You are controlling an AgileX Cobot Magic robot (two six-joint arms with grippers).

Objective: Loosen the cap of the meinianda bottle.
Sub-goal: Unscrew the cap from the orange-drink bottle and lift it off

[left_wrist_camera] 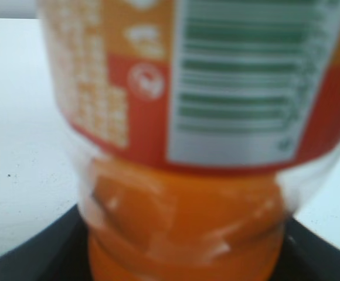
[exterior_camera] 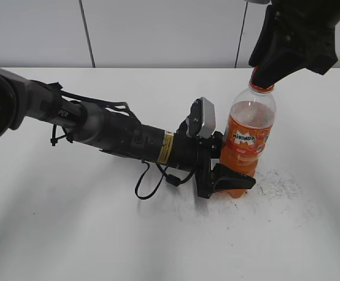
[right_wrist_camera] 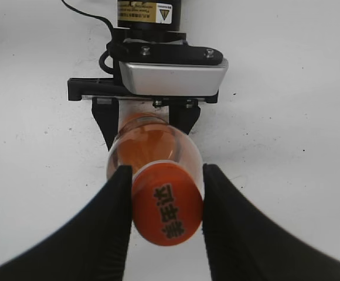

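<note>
The meinianda bottle [exterior_camera: 249, 137] stands upright on the white table, clear plastic with orange drink and an orange label. My left gripper [exterior_camera: 225, 178] is shut on its lower body; the left wrist view shows the bottle [left_wrist_camera: 187, 216] close up between the black jaws. My right gripper [exterior_camera: 262, 73] comes down from above and is shut on the orange cap [right_wrist_camera: 167, 202], whose top bears dark characters. The two black fingers touch the cap's sides. In the exterior view the cap is mostly hidden by the right gripper; only the orange neck ring [exterior_camera: 261, 88] shows.
The left arm [exterior_camera: 99, 126] lies low across the table from the left, with a loose black cable [exterior_camera: 149, 184] beneath it. A grey wall runs behind the table's far edge [exterior_camera: 158, 68]. The left wrist camera housing [right_wrist_camera: 173, 76] shows below the right gripper.
</note>
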